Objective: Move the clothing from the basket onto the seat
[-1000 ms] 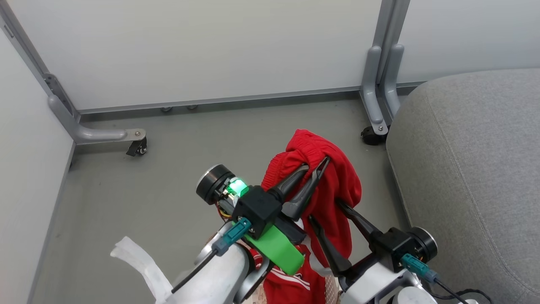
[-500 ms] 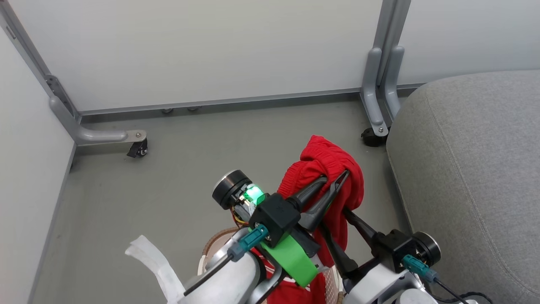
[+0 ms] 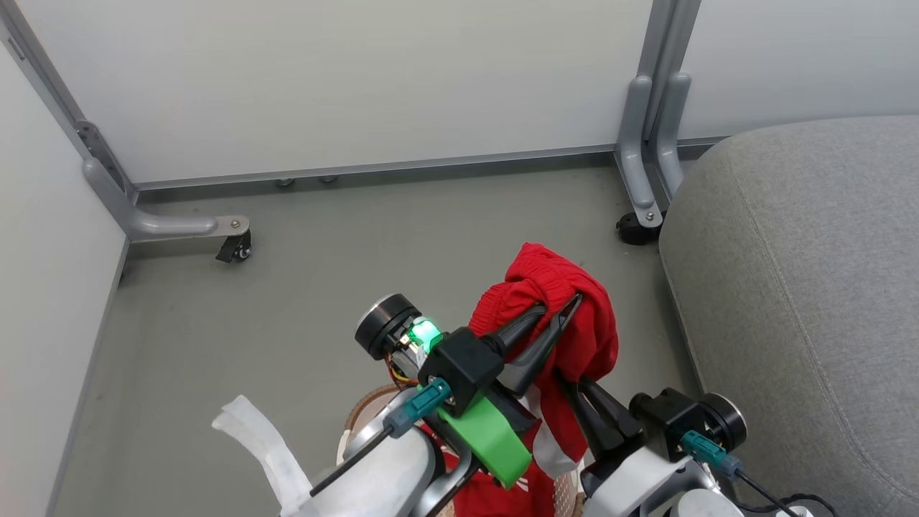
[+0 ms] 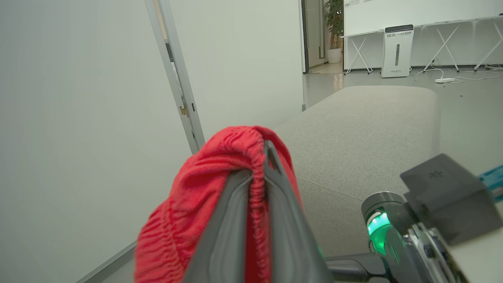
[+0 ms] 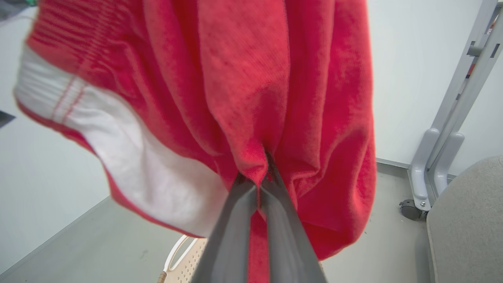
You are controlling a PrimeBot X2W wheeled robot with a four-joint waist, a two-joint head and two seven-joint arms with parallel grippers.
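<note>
A red garment of the clothing hangs in the air, draped over my left gripper, which is shut on its ribbed edge. In the left wrist view the fingers pinch that red garment. My right gripper is shut on a lower fold of it; the right wrist view has the fingers clamped on the red garment, which carries a white panel. Below, a second red piece with white stripes lies in the basket. The grey seat lies to the right.
Grey partition legs with casters stand on the floor at the back left and beside the seat. White wall panels close the back and left. A white strip hangs off my left arm. The basket's perforated wall is below the cloth.
My right gripper's jaws have come together on the hanging fold of the red garment. The left gripper with the garment has shifted a little to the right and down.
</note>
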